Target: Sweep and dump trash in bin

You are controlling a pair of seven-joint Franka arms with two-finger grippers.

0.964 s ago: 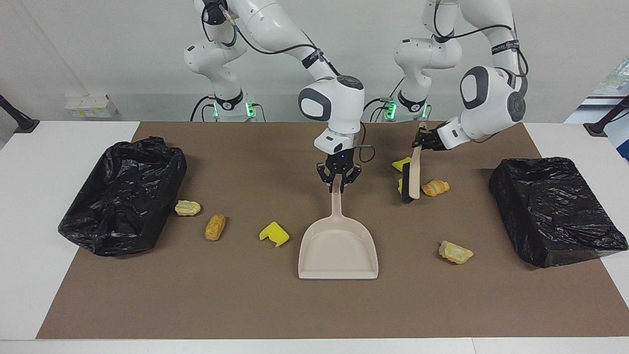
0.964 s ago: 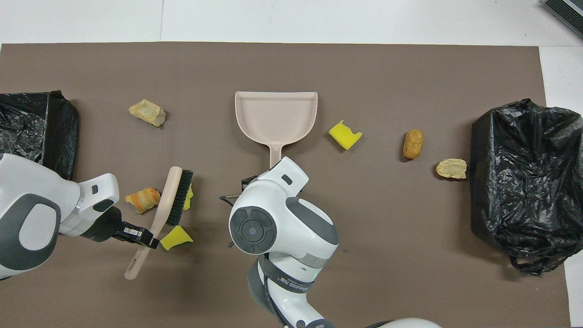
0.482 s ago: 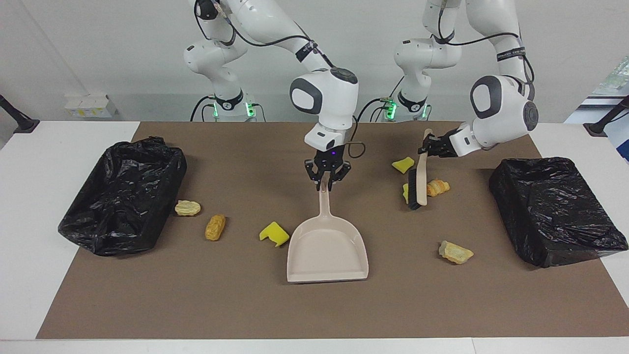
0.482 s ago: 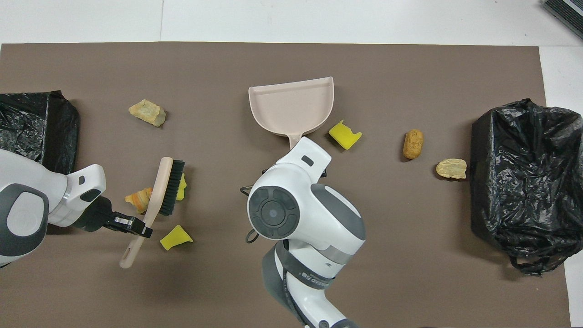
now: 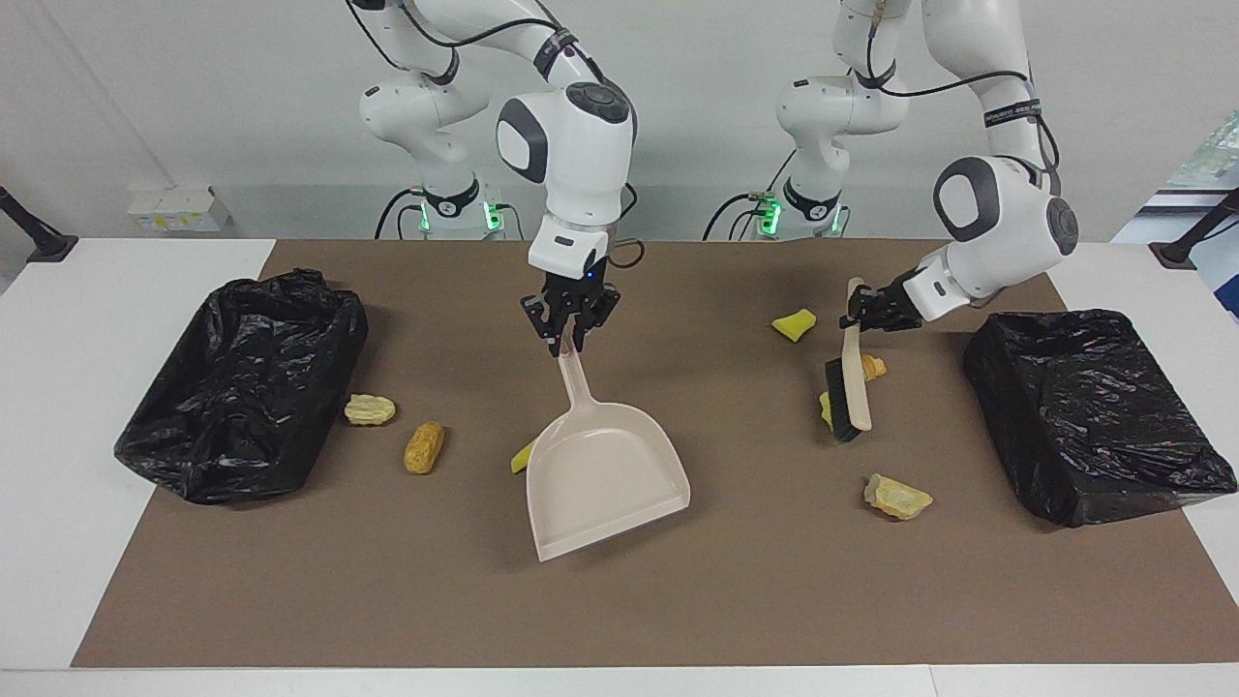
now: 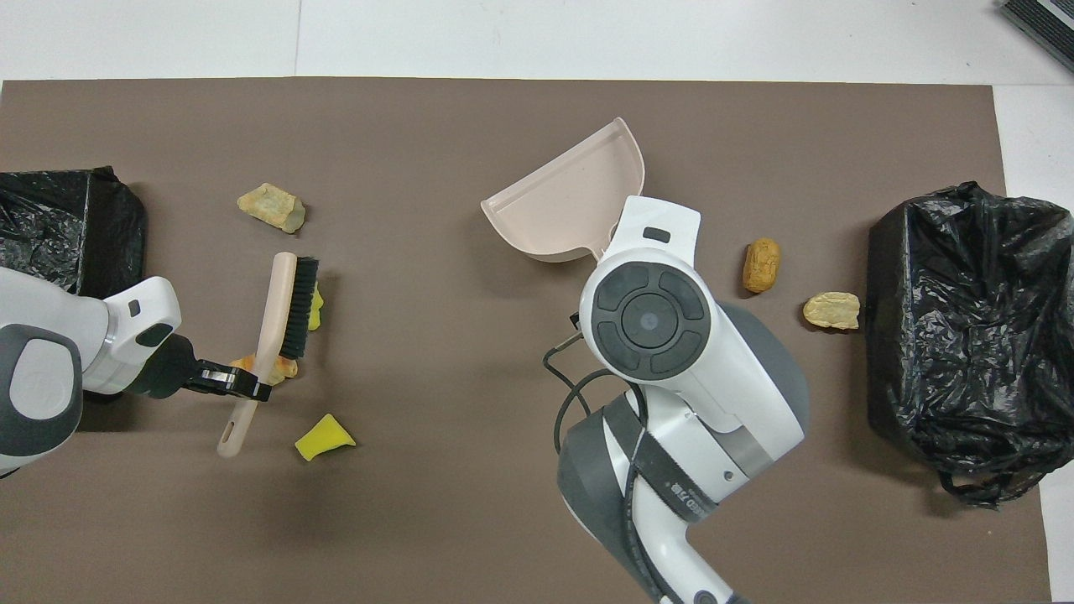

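Observation:
My right gripper point(image 5: 571, 341) is shut on the handle of the beige dustpan point(image 5: 605, 479), which is tilted and covers most of a yellow sponge chunk point(image 5: 521, 457). In the overhead view my wrist hides this gripper; the dustpan point(image 6: 570, 201) shows. My left gripper point(image 5: 857, 315) is shut on the handle of the beige brush point(image 5: 852, 387), bristles against a yellow sponge point(image 6: 315, 306), with an orange lump point(image 5: 874, 366) beside the handle. Another yellow sponge point(image 5: 794, 324) lies nearer the robots, a tan lump point(image 5: 898, 497) farther. An orange lump point(image 5: 424, 447) and a pale lump point(image 5: 369, 409) lie near one bin.
A black-bagged bin point(image 5: 242, 387) stands at the right arm's end of the brown mat, another point(image 5: 1094, 416) at the left arm's end. White table edges border the mat. A grey object point(image 6: 1040, 25) lies off the mat at one corner.
My right gripper has carried the dustpan toward the right arm's end and swung it askew over the yellow sponge. My left gripper has drawn the brush and the sponge farther from the robots.

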